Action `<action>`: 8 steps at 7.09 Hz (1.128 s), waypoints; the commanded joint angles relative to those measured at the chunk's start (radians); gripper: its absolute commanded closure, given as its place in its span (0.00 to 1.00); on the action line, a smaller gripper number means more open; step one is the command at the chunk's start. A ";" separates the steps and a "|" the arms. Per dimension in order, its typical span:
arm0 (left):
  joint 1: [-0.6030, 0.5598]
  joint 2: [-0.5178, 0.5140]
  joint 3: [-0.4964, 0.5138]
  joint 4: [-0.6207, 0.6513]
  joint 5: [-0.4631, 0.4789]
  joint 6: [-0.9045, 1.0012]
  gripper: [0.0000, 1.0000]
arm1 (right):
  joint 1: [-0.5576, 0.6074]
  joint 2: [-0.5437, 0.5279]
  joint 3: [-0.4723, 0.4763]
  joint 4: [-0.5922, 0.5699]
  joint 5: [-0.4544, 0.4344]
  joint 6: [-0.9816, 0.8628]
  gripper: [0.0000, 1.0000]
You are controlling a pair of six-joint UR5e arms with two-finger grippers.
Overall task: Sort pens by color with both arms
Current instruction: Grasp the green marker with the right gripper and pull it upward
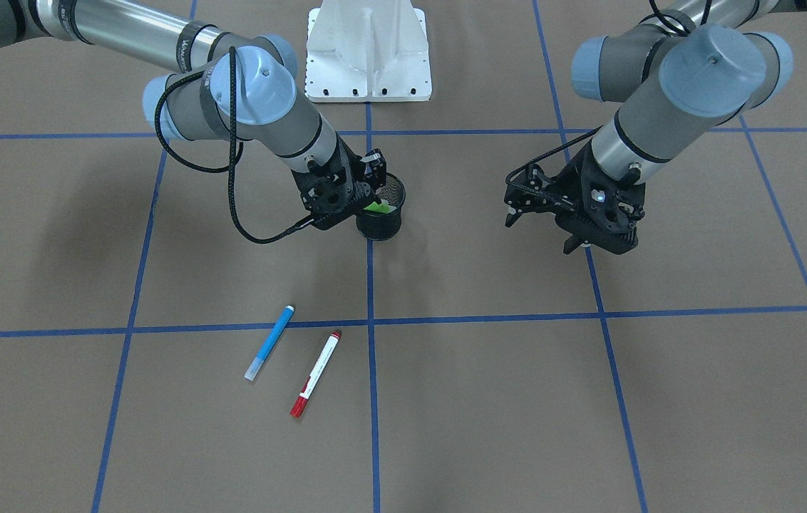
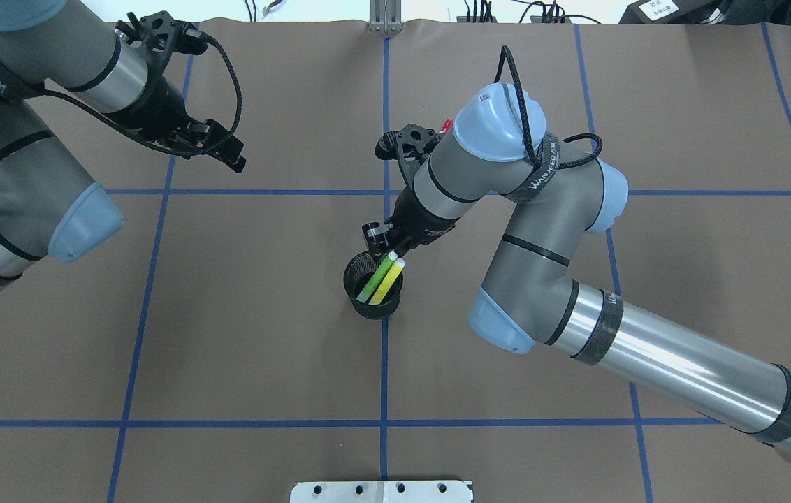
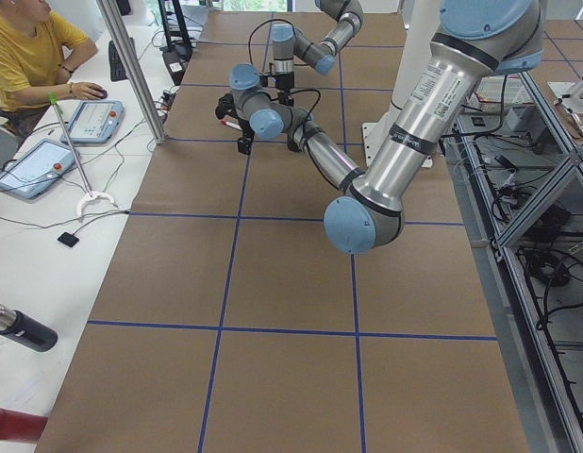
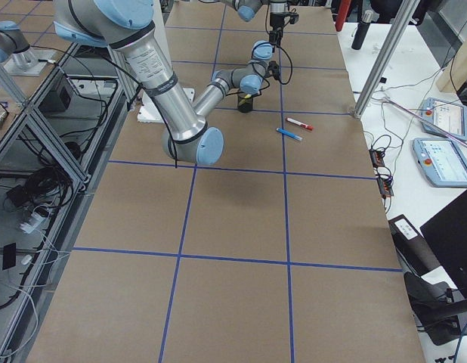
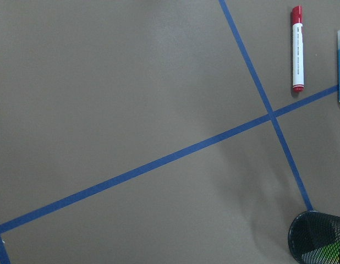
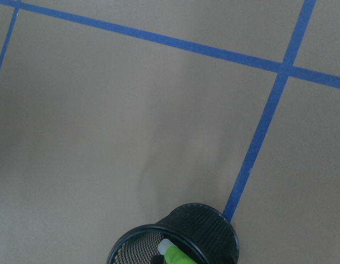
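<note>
Brown paper-covered bench (image 1: 54, 427), blue tape grid, operator desks along the far long edge.

Status: the green pen (image 2: 376, 278) and yellow pen (image 2: 388, 279) stand tilted in the black mesh cup (image 2: 357, 304), mid-bench on the centre tape line. The right gripper (image 2: 387, 243) sits right at the cup rim, over the pale caps. It's partly open, not clamped on a cap; I can't tell if it's closing or has let go. The left gripper (image 2: 224, 148) hovers over the robot's left half and carries nothing; its jaws are wide open. The blue pen (image 1: 269, 343) and the white pen with red ends (image 1: 316, 374) lie flat toward the operators' long edge, on the robot's right half, near each other but not touching.

Risks as I see them:
- Pulling the right gripper out at an angle could catch the rim and tip the cup, which looks light. Both pens would spill.
- If it does grip a cap, retracting would drag that pen out.
- The right arm's black cable (image 1: 236, 214) loops high by the wrist and could snag.
- The two loose pens are round and close, so a grasp on one may nudge or roll the other.
- The left arm (image 2: 18, 161) crossing the centre line would meet the right arm (image 2: 528, 244).

Room: I see wide space on the left half and toward the robot-side long edge. It's tight only around the cup.
</note>
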 commanded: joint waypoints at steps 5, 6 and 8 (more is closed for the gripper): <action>0.002 -0.002 0.000 -0.003 0.000 -0.004 0.01 | 0.000 -0.005 -0.001 -0.002 0.007 -0.002 0.70; 0.002 -0.002 0.000 -0.003 0.000 -0.007 0.01 | 0.000 -0.005 -0.001 -0.004 0.007 -0.002 0.73; 0.000 -0.003 -0.001 -0.003 0.000 -0.008 0.01 | 0.002 -0.004 -0.001 -0.004 0.005 -0.002 0.80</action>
